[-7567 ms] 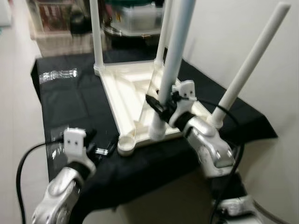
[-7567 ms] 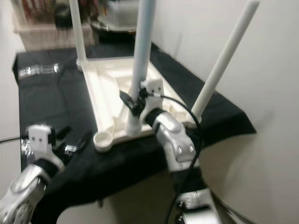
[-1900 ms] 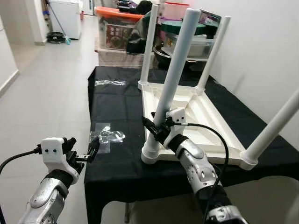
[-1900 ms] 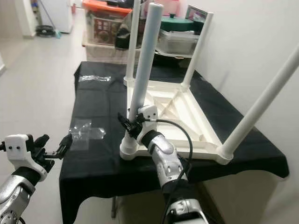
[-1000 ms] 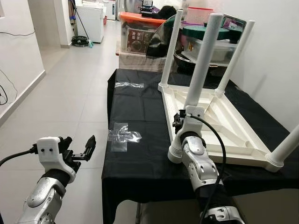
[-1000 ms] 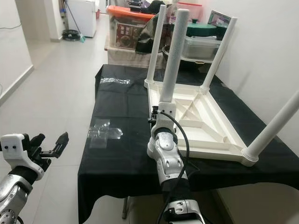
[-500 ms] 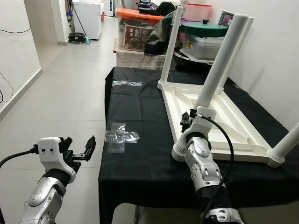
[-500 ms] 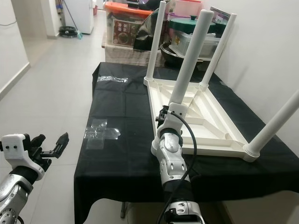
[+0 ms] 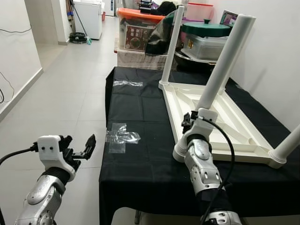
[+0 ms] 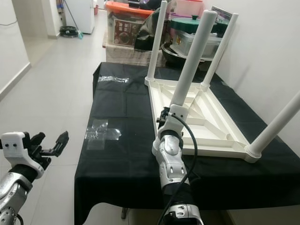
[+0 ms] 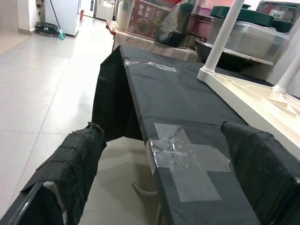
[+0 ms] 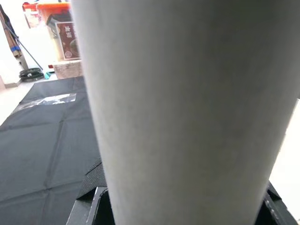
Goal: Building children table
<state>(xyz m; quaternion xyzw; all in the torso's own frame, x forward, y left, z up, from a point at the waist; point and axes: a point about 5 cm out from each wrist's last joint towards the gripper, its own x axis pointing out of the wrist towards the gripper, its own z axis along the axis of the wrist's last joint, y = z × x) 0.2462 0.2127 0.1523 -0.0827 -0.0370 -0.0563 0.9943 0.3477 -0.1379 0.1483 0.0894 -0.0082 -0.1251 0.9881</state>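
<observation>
We find the right gripper (image 9: 188,123) pinching the tilted near table leg (image 9: 223,62) low down. The left gripper (image 9: 78,151) hangs spread beside the black cloth (image 9: 136,164).

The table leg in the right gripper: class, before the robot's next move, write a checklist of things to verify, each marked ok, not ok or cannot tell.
1. Right gripper closed on the table leg: ok.
2. Leg standing straight in its corner socket: not ok, it leans.
3. Leg fully seated: cannot tell.
4. Upturned tabletop resting flat on the black cloth: ok.
5. Left gripper free, off the table's side: ok, open.
</observation>
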